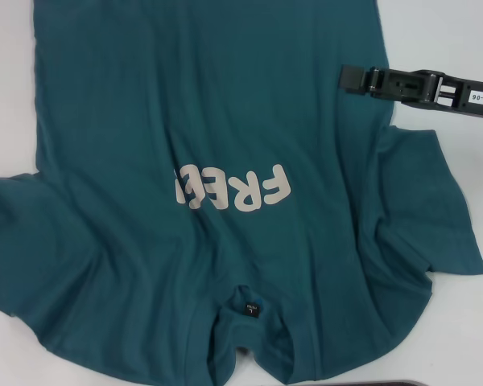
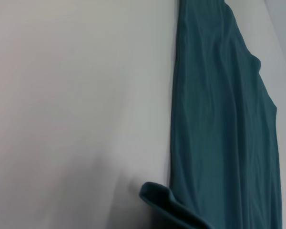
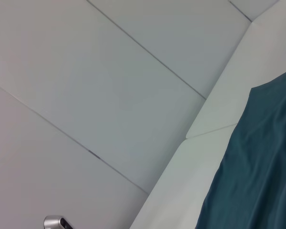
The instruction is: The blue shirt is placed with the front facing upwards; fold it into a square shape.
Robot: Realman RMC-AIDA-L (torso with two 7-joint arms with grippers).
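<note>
Nearest the head camera, the collar of the blue shirt (image 1: 217, 161) lies at the close edge of the white worktop (image 1: 459, 338), its small black neck label (image 1: 249, 308) showing just inside the neckline. Only one arm shows in the head view: the right gripper (image 1: 348, 78), a black part reaching in from the right side, its tip over the right-hand edge of the shirt's body. Whether its jaws are released or clenched cannot be told, since the tip shows as one dark block with no clear gap, and the right wrist view does not show them.

Just beside that tip, on the near side, the shirt's right sleeve (image 1: 435, 217) spreads out rumpled toward the worktop's right edge. Farther from the jaws, toward the middle of the shirt, cream block letters (image 1: 233, 189) run across the chest, upside down to the head camera, with a fold in the cloth hiding part of the word. Well apart from the right gripper, the left sleeve (image 1: 16, 217) lies across the worktop on the left side of the shirt. The left gripper is out of sight in all views; its wrist camera shows one long edge of the shirt and a curled-up bit of cloth held up off the bare worktop
</note>
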